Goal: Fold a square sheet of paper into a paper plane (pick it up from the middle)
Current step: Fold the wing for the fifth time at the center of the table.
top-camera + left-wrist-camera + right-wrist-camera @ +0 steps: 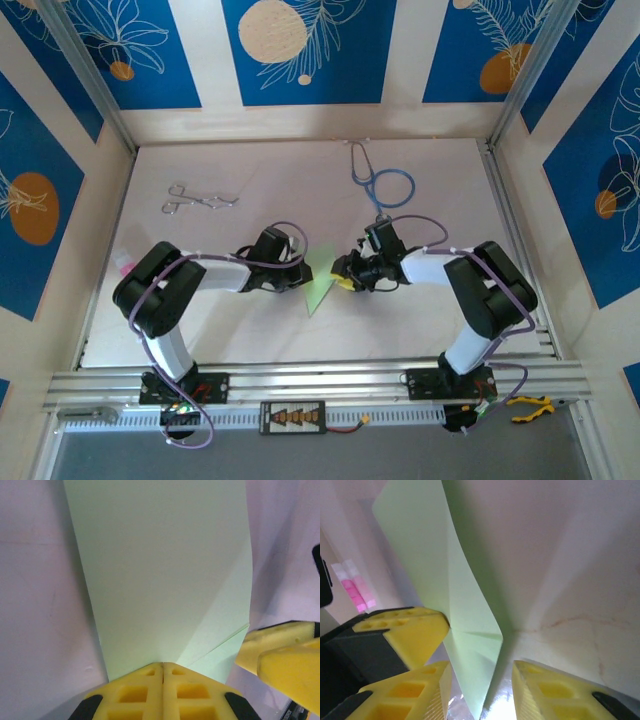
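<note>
Position is what matters now: the pale green sheet of thin paper (320, 285), already creased into a narrow wedge, sits in the middle of the pale table (280, 190), directly between my two arms. Its long axis runs roughly from the far side towards the near edge, with the pointed end towards the bases, so it lies crosswise to the line joining the grippers.

The left gripper (303, 281) comes at it from the left. In the left wrist view its yellow fingers are pressed together (162, 672), pinching the near edge of the sheet (160, 570).

The right gripper (345, 280) faces it from the right, just beside the left one. Its fingers stand apart (481, 667), straddling the folded corner of the paper (470, 615) without pinching it, as far as I can see. Both are about equally near, but only the left has a hold.

I judge the next move to be the right gripper's, closing across the thin edge between its fingers. I cannot tell whether the sheet touches the table.
</note>
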`<state>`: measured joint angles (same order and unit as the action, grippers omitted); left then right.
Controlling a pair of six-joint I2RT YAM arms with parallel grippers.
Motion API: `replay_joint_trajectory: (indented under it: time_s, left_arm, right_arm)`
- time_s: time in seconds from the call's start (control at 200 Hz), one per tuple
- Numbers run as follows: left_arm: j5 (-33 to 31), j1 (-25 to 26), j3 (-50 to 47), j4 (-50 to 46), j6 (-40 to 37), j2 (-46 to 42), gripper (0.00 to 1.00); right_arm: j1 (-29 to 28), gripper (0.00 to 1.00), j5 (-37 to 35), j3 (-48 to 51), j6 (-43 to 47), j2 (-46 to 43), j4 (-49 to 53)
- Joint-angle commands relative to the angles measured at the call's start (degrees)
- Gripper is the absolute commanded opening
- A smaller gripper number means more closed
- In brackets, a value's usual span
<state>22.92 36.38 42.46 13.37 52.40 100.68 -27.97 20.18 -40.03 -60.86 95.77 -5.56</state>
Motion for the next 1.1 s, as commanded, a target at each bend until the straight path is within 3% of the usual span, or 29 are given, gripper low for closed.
replay_joint_trajectory:
  time_s: [0.0,0.49,0.855,0.985,1.09]
  left_arm:
    - [1.7,-0.3,-0.7,-0.7,-1.3,1.5,0.02]
    - [2.1,-0.3,-0.8,-0.3,-1.2,1.5,0.02]
    - [2.9,-0.3,-1.0,2.2,0.9,-0.2,0.03]
    - [2.7,-0.3,-1.2,3.2,2.1,-2.6,0.07]
    - [1.4,-0.3,-0.9,1.3,2.1,-5.0,0.17]
  right_arm:
    - [1.0,0.37,2.9,-2.0,2.0,1.9,0.2]
    - [2.9,0.31,7.0,-4.8,5.8,6.1,-1.0]
    - [3.7,0.06,8.5,-3.3,7.2,6.9,-4.4]
    - [4.0,0.01,6.9,-2.1,5.6,5.2,-4.5]
    - [4.2,0.0,4.6,-0.3,3.1,2.8,-5.2]
